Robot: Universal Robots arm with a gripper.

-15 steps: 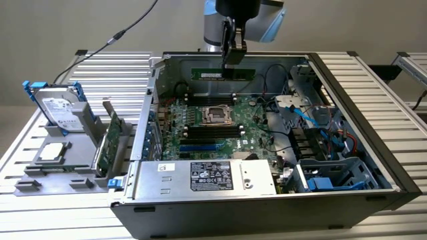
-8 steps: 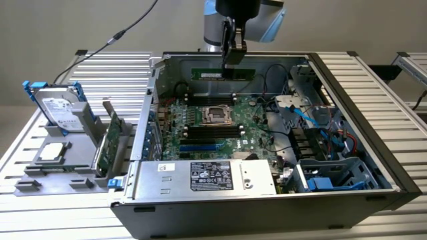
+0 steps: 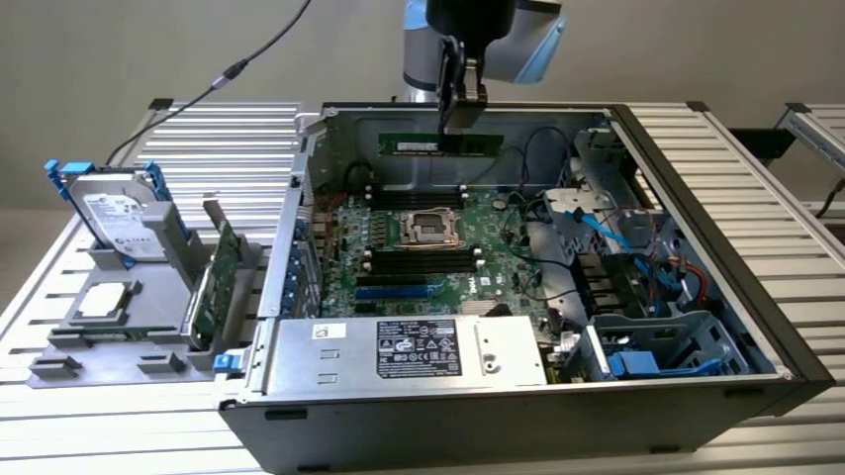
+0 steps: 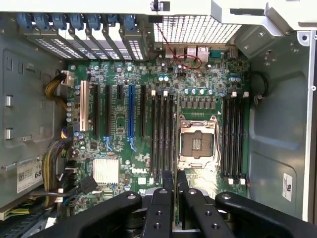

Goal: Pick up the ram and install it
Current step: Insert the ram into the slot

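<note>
One stick in hand: clamps the ram (image 3: 420, 145) edge-down in the fingers of the gripper (image 3: 460, 124), level above the motherboard (image 3: 500, 252) of the open case (image 3: 346, 143), parallel to the empty DIMM slots (image 4: 163, 134), seemingly for straight seating

gripper (image 4: 175, 174) pinching the ram (image 4: 176, 210) (edge-on, just a thin green sliver) | over the motherboard (image 4: 124, 99) | CPU socket (image 4: 197, 144) sits between memory slots (image 4: 163, 134)

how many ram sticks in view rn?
1. The ram is clamped in the jaws, above the open case. Motherboard memory slots look empty; the jaws may hide some.
</note>
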